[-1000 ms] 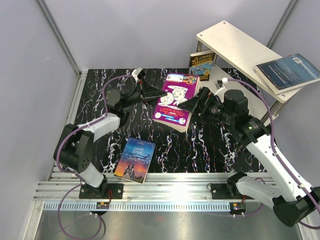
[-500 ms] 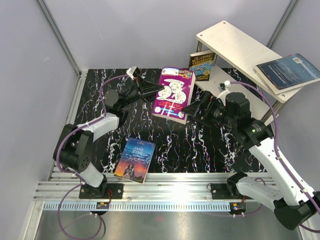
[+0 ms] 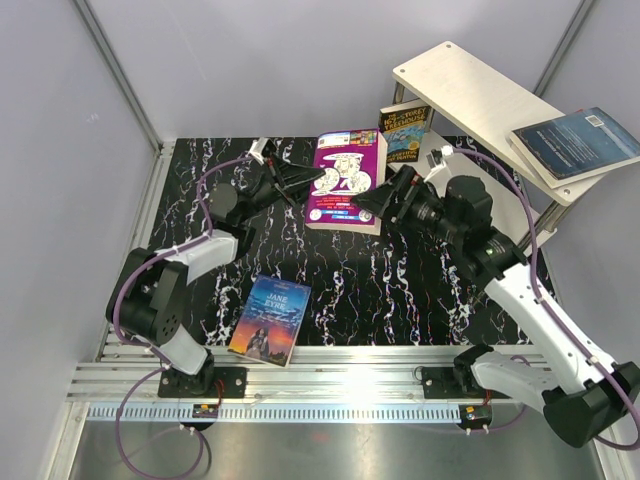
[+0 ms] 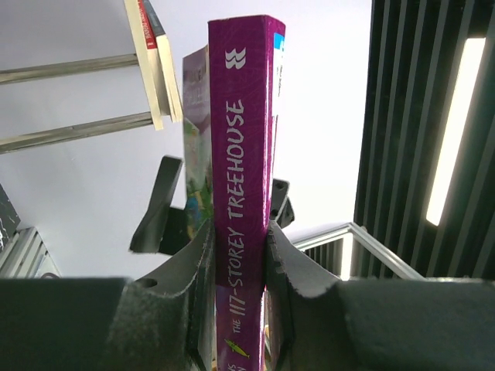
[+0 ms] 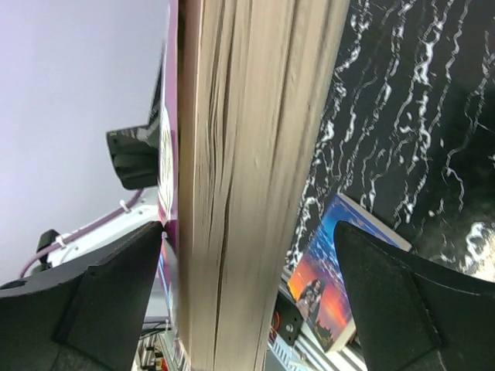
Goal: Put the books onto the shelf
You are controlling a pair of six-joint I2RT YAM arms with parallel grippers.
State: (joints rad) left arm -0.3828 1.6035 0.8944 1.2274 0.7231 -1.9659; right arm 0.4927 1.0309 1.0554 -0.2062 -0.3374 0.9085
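Black marbled table point(image 3: 420, 290), centre-top of frame: purple book point(image 3: 345, 182) tilted up, left gripper point(image 3: 316, 180) clamped on its spine, right gripper point(image 3: 373, 205) spread wide astride its pages; shelf point(image 3: 480, 95) upper right.

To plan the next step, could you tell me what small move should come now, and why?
Probably close the right gripper on the purple paperback: its jaws stand open either side of the page edge, while the left gripper is shut on the spine, holding the book upright. The cream board shelf stands on the right arm's side.
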